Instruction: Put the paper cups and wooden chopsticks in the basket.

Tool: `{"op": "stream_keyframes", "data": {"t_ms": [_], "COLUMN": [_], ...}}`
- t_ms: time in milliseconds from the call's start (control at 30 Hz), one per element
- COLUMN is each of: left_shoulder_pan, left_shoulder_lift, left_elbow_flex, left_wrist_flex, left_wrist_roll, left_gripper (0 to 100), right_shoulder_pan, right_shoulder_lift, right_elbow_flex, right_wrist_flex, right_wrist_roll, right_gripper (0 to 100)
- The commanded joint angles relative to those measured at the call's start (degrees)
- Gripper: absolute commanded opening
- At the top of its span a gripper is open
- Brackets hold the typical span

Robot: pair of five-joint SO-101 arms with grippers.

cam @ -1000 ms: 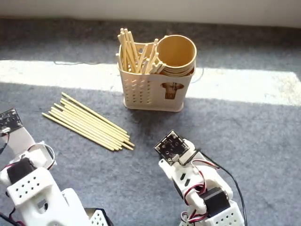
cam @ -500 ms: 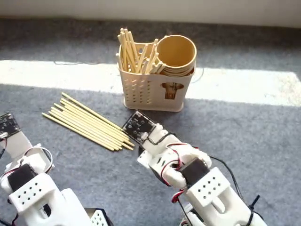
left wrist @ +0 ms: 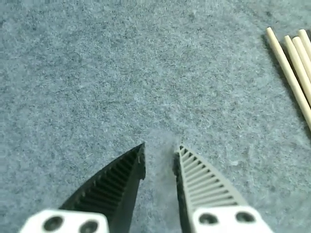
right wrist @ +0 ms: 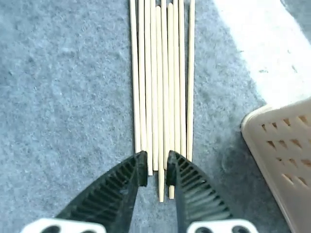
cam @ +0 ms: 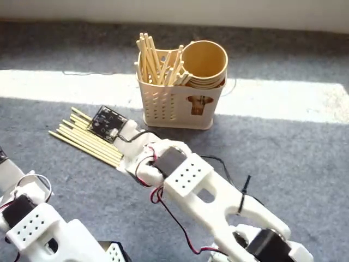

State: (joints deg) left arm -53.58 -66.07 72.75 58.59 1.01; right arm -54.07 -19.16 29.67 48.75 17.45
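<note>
Bench covered in grey felt (cam: 305, 164), seen from above and from both wrists. The basket (cam: 174, 103), a pale perforated plastic caddy, stands upright near the far edge of the bench, about midway along it, in a band of sunlight. Inside it, a nested stack of paper cups (cam: 204, 60) fills the right-hand part, mouth up, and a bundle of wooden chopsticks (cam: 150, 54) leans upright in the left-hand part, the ends rising above the rim. A second set, the loose chopsticks (cam: 76, 134), lies flat on the felt in a tight parallel row toward the left edge of the bench, near the basket but not touching it. The right arm (cam: 185, 174) stretches from the near edge across the bench to the basket-side end of this row. In the right wrist view the right hand (right wrist: 155, 170) is open by a narrow gap, its two ribbed jaws on either side of the ends of the middle sticks (right wrist: 160, 73); whether it touches them cannot be told, and it grips nothing. A corner of the basket (right wrist: 286, 145) lies beside the row. The left arm (cam: 32, 229) sits at the near left corner of the bench; the left hand (left wrist: 160, 150) is slightly open and empty above bare felt, with a few stick ends (left wrist: 291, 73) well to one side.
</note>
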Motion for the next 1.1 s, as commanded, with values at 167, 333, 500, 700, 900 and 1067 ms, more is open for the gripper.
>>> {"op": "stream_keyframes", "data": {"t_ms": [167, 333, 500, 700, 900, 1067], "left_shoulder_pan": [-7.60, -11.56, -11.47, -11.47, -11.47, -10.33], "left_shoulder_lift": [-0.75, -0.75, -0.48, -0.48, -0.48, -0.84], "left_elbow_flex": [-0.92, -0.92, -0.84, -0.84, -0.84, -0.13], "left_wrist_flex": [-3.43, -4.84, -5.27, -5.36, -5.36, -5.54], "left_wrist_roll": [2.02, 5.36, 5.54, 5.54, 5.54, 5.54], "left_gripper": [11, 11, 11, 11, 11, 11], "right_shoulder_pan": [-2.07, -2.07, -2.86, -3.30, -3.30, -3.21], "right_shoulder_lift": [20.26, 29.93, 35.30, 38.29, 43.65, 46.20], "right_elbow_flex": [-18.07, -25.19, -29.49, -33.27, -34.07, -34.07], "right_wrist_flex": [-1.45, -1.10, -0.84, 3.38, 3.47, 3.82], "right_wrist_roll": [-0.53, -0.53, -0.44, -0.44, -0.09, -0.09], "right_gripper": [8.1, 8.5, 11.5, 12.0, 12.3, 12.3]}}
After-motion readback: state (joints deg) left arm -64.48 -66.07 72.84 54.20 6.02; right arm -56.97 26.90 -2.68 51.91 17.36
